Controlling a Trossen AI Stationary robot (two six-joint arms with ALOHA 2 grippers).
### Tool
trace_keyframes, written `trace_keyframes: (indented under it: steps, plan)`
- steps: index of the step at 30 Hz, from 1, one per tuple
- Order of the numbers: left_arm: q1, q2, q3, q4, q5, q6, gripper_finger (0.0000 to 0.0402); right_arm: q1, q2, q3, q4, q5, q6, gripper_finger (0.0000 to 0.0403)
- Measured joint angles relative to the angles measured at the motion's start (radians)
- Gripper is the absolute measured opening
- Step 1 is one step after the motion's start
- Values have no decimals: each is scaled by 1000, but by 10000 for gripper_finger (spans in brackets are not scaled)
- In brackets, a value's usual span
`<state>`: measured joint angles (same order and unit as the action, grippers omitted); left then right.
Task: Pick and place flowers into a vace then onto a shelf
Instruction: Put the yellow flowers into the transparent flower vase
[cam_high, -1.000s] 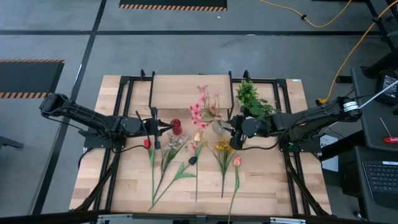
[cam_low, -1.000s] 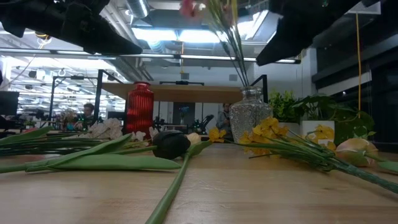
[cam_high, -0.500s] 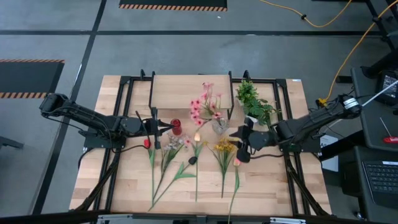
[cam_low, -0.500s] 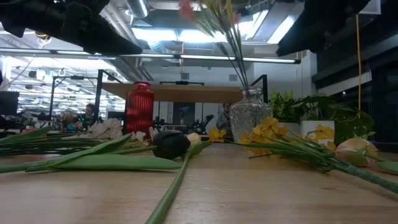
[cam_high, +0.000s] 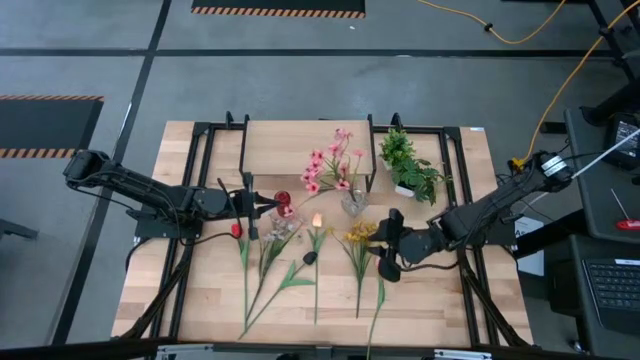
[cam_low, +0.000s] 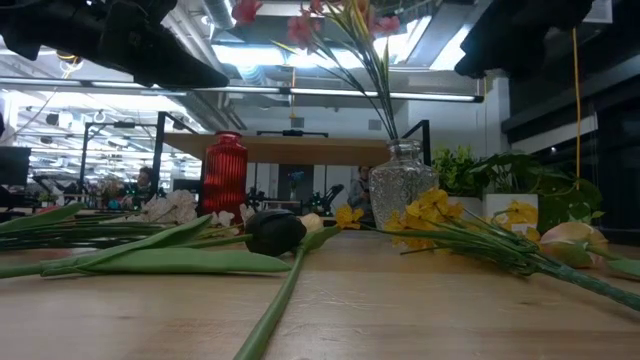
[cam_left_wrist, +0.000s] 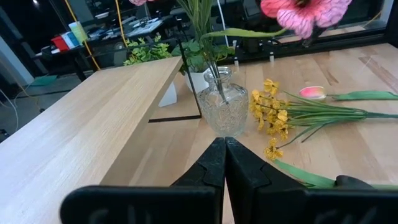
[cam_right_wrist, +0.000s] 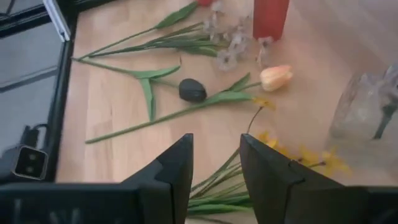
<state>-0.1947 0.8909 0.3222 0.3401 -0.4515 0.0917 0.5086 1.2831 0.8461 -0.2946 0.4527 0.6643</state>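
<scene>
1. My left gripper (cam_high: 262, 205) hangs clenched on nothing just beside the red vase (cam_high: 283, 204). I judge it is parked clear so the other arm can work the middle of the table.
2. Loose flowers (cam_high: 285, 262) lie fanned on the tabletop (cam_high: 200, 290), blooms towards the vases and stems towards the front edge. The long stems offer free lengths to pinch.
3. The glass vase (cam_high: 353, 203) stands just in front of the shelf (cam_high: 290, 145) and already holds pink flowers (cam_high: 328, 170), which lean back over the board.
4. My right gripper (cam_high: 390, 245) hovers over the yellow flowers (cam_high: 358, 238) and the pink tulip (cam_high: 381, 260), fingers parted and empty, placed, I think, for the next pick.
5. The leafy plant (cam_high: 408, 165) crowds the shelf's right end. The shelf's top is bare, so there is room there.
</scene>
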Motion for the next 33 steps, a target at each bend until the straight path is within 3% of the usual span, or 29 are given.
trace_keyframes:
  steps: [13,19,24,33]
  plan:
    - [0,0,0,-1,0,-26,4,112,346,423,-473,0,527,133]
    - [0,0,0,-1,0,-26,4,132,517,592,-541,0,690,133]
    - [0,0,0,-1,0,-26,4,128,609,649,-562,-14,755,133]
    - [0,0,0,0,0,-26,4,129,653,652,-671,-35,933,133]
